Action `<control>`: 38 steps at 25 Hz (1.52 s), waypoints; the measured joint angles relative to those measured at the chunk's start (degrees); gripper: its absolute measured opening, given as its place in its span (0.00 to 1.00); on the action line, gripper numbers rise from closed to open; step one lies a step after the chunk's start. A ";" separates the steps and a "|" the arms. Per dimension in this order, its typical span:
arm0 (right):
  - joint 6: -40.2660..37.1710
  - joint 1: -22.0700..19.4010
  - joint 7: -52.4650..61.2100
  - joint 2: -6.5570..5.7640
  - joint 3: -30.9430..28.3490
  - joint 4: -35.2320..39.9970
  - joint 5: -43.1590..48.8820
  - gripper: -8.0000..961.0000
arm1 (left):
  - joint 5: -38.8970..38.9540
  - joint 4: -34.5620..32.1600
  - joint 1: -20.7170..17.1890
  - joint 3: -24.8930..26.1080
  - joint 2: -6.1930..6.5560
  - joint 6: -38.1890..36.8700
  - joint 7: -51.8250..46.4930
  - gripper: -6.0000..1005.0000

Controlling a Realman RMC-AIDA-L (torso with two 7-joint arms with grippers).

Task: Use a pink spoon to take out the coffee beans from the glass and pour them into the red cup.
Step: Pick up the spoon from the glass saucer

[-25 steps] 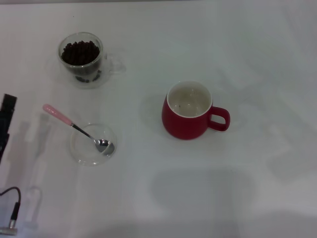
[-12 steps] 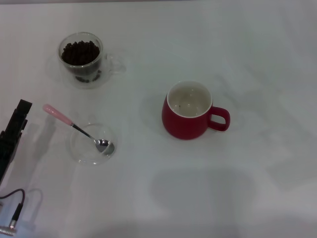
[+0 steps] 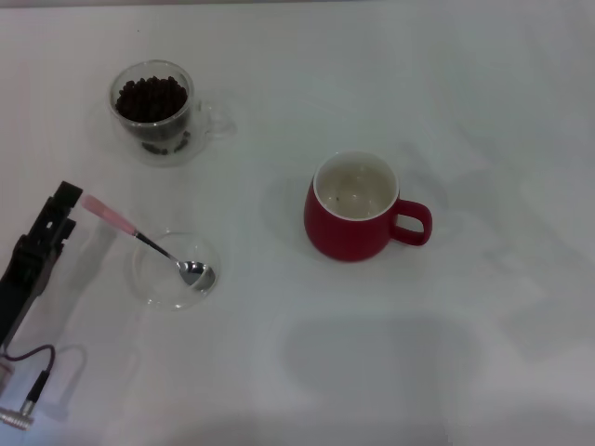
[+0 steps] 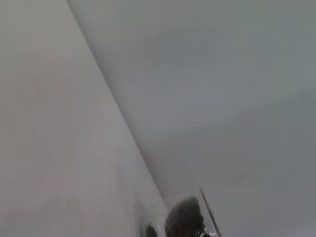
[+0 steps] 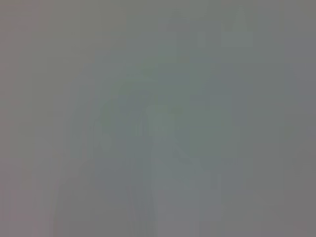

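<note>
Head camera looks steeply down on the table (image 3: pixel 483 111); both wrist views sit close against blank surface.

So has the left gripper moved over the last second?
Yes. The left gripper has advanced up and rightward in the head view, now reaching the pink spoon handle's tip, nearer the glass.

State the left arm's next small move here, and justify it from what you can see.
Probably ease the left gripper the last bit onto the pink spoon handle and close. It sits right at the handle's end; the spoon's bowl rests in the shallow glass dish, ungrasped. The coffee beans fill the glass; the red cup holds none.
</note>
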State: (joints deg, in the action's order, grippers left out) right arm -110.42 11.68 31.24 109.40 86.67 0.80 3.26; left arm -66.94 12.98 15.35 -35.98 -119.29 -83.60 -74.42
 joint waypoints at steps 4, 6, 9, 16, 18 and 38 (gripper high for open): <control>-0.02 0.21 -0.12 0.02 0.15 0.00 0.00 0.77 | -0.95 -0.81 0.94 -0.48 0.02 1.44 -1.89 0.83; -0.03 0.31 -0.19 0.08 0.16 -0.01 0.00 0.77 | -1.11 -1.27 1.25 -0.86 0.02 1.95 -2.60 0.83; -0.05 0.36 -0.31 0.18 0.16 0.00 -0.01 0.77 | -1.20 -1.98 1.95 -1.57 0.02 3.58 -4.22 0.82; -0.01 0.38 -0.32 0.27 0.06 0.61 0.00 0.77 | -2.30 -3.64 3.10 -2.37 0.10 5.29 -5.63 0.81; 0.10 0.45 -0.36 0.29 -0.01 0.70 0.00 0.77 | -2.78 -3.90 3.71 -2.53 0.10 5.79 -5.70 0.81; 2.16 1.42 -0.65 0.63 -0.20 0.79 -0.38 0.77 | -4.70 -3.99 4.76 -2.46 -0.33 6.96 -0.65 0.78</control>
State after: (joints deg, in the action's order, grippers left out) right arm -108.26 13.10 30.59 110.04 86.48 1.59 2.87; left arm -71.64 9.00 20.11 -38.44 -119.62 -76.64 -75.07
